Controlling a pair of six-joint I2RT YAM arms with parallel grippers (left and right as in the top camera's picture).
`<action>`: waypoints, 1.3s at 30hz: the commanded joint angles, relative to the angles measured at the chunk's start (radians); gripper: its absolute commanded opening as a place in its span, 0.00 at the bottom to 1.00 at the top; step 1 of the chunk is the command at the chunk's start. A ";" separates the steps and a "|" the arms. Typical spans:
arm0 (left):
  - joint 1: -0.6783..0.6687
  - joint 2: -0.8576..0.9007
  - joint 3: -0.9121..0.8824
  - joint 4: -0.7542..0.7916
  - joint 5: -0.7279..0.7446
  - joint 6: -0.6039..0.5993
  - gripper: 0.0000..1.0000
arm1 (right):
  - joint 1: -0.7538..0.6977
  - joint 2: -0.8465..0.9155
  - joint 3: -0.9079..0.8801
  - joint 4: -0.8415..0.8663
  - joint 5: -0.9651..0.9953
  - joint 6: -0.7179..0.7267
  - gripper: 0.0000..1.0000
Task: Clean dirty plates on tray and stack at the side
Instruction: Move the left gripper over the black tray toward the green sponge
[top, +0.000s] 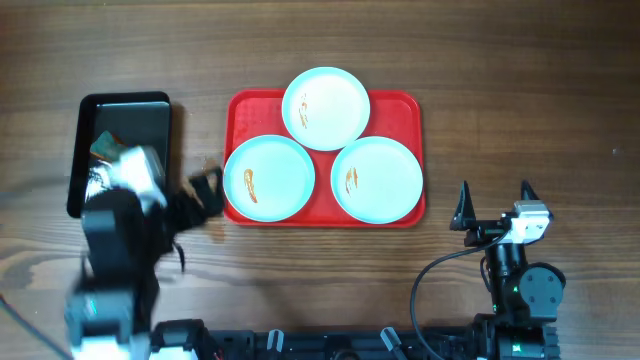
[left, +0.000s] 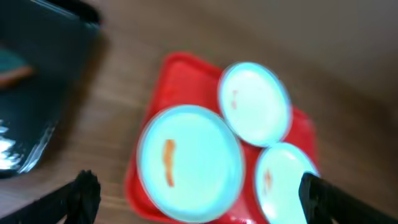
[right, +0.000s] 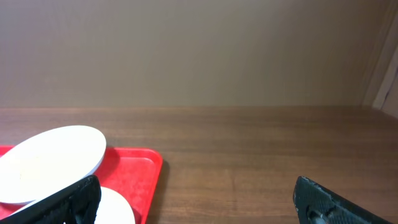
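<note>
Three dirty plates lie on the red tray (top: 402, 108), each pale blue-white with an orange-brown smear: one at the back (top: 326, 108), one front left (top: 269, 178), one front right (top: 377, 180). My left gripper (top: 207, 190) hovers just left of the tray, open and empty. In the blurred left wrist view the front-left plate (left: 189, 163) shows between its spread fingers (left: 84, 193). My right gripper (top: 494, 200) sits open to the right of the tray, holding nothing. The right wrist view shows the tray's corner (right: 140, 168) and two of the plates' edges (right: 53, 162).
A glossy black tray (top: 125, 130) lies at the far left and carries a small teal and orange item (top: 105, 148). The left arm partly covers its near end. Bare wooden table (top: 520, 90) stretches right of the red tray.
</note>
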 joint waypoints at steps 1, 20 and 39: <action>0.003 0.218 0.211 -0.068 -0.042 0.005 1.00 | -0.003 -0.009 -0.001 0.002 0.014 0.019 1.00; 0.118 1.013 0.975 -0.597 -0.402 -0.184 1.00 | -0.003 -0.009 -0.001 0.002 0.014 0.019 1.00; 0.296 1.323 0.970 -0.429 -0.406 -0.314 0.89 | -0.003 -0.009 -0.001 0.002 0.014 0.020 1.00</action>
